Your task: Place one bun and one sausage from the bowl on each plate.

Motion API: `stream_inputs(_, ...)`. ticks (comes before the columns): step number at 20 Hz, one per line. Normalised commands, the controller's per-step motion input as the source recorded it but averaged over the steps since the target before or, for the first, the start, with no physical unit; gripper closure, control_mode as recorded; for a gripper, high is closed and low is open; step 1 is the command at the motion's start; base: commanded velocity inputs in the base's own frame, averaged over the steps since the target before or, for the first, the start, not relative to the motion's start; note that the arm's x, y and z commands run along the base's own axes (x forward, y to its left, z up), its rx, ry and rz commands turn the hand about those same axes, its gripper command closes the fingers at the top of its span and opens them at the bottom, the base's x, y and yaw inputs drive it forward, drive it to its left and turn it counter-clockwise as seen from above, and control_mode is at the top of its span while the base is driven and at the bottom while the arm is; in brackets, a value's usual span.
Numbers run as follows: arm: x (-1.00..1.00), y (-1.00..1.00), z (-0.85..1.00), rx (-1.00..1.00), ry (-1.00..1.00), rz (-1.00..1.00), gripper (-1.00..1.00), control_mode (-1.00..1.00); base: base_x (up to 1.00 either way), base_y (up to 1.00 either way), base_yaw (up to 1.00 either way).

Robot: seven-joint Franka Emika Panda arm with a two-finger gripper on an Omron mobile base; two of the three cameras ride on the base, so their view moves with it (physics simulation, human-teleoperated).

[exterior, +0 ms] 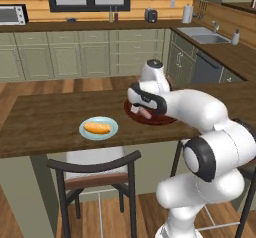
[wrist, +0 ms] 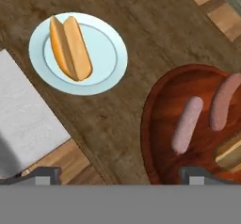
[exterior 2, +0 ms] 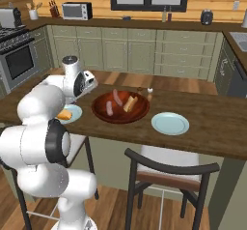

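The reddish-brown wooden bowl [exterior 2: 141,109] sits on the dark wood counter and holds two sausages [wrist: 187,124] [wrist: 224,100] and a bun [exterior 2: 130,103]. Left of it, a pale blue plate [wrist: 106,65] carries one bun [wrist: 70,46]. A second pale blue plate [exterior 2: 170,123] lies bare to the bowl's right. My gripper [wrist: 122,175] hovers open above the counter between the bun plate and the bowl's left rim [wrist: 148,124], with nothing between its fingertips [wrist: 43,175]. In the left base view my arm covers most of the bowl [exterior: 162,120]; one sausage [exterior: 145,113] peeks out.
The counter's near edge runs just below the plates. A dark-framed chair with a pale cushion [exterior: 95,169] stands under the bun plate, and another chair [exterior 2: 169,168] below the bare plate. Small shakers [exterior 2: 149,93] stand behind the bowl.
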Motion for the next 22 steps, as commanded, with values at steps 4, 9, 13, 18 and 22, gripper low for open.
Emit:
stream_inputs(4,0.2,-0.96,0.12,0.33,0.43,-0.43,-1.0,-1.0,0.0,0.0,0.0)
stream_inputs(9,0.83,-0.34,-0.28,0.08,0.34,-0.16,-1.0,-1.0,0.0,0.0,0.0)
stream_inputs(13,0.91,-0.08,-0.7,-0.01,0.41,-0.04,-1.0,-1.0,0.0,0.0,0.0)
stream_inputs(18,0.65,-0.13,-0.63,0.0,0.25,-0.14,-1.0,-1.0,0.0,0.0,0.0)
stream_inputs(22,0.26,0.0,-0.75,-0.01,0.03,-0.13,-1.0,-1.0,0.0,0.0,0.0)
